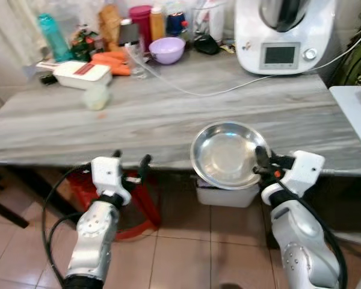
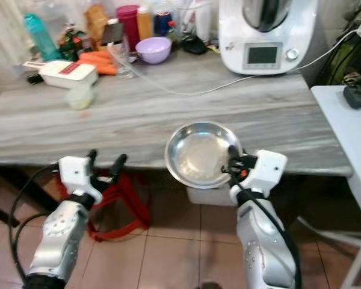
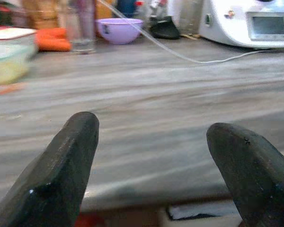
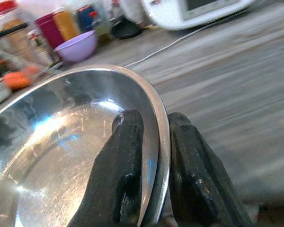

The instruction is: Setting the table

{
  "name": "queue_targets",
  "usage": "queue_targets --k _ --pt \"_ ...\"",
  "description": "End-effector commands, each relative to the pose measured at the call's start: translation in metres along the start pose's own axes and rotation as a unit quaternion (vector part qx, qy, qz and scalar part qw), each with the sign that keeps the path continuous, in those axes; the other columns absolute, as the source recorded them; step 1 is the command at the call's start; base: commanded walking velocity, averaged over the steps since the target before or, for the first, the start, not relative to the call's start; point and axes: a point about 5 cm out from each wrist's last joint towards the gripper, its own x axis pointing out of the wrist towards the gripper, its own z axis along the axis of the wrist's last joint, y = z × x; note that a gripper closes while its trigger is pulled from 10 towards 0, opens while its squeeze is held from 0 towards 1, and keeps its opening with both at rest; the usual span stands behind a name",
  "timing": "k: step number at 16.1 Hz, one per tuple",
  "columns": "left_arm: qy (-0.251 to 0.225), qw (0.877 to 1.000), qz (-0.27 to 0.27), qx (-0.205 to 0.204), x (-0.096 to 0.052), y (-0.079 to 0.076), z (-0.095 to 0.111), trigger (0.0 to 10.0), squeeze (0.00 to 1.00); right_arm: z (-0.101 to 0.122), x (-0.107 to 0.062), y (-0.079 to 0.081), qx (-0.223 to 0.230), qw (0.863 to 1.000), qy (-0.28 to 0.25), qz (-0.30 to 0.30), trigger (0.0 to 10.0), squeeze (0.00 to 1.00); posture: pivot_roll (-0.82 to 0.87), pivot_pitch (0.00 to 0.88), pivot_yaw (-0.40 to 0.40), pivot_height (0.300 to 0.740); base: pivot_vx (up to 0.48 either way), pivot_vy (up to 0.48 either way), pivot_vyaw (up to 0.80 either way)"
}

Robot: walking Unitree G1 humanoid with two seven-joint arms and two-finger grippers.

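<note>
No legible text or labels anywhere.

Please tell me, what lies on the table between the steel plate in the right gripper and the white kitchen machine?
Only bare table top and a white cable crossing it, between the steel plate in the right gripper and the kitchen machine, in the eye views.

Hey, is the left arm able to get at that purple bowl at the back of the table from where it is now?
Probably not without stepping closer. The left gripper hangs open at the table's near edge, while the purple bowl sits at the far side. The table top between is bare except for a white cable, but a glass stands beside the bowl.
</note>
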Motion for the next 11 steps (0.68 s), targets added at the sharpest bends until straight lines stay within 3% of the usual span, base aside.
queue_targets --k 1,5,9,11 --pt "-0.002 1.0 0.012 0.017 -0.003 0.009 0.004 10.0 0.0 0.002 0.001 0.007 0.006 1.0 -0.007 0.011 10.0 0.0 -0.13 0.087 0.085 0.74 0.382 0.0 0.0" --pt "-0.01 1.0 0.015 0.007 -0.005 0.011 0.006 10.0 0.0 0.001 0.001 0.007 0.006 1.0 -0.005 0.011 10.0 0.0 -0.13 0.087 0.085 0.74 0.28 0.0 0.0" --pt "0.0 0.999 -0.014 0.038 -0.026 0.017 0.004 10.0 0.0 -0.003 0.001 0.01 -0.004 1.0 0.003 0.024 10.0 0.0 -0.13 0.091 0.087 0.74 0.0 0.0 0.0" --pt "0.013 0.998 -0.037 0.047 -0.036 0.022 0.002 10.0 0.0 -0.001 0.005 0.006 0.019 1.0 0.003 0.015 10.0 0.0 -0.12 0.094 0.089 0.74 0.0 0.0 0.0"
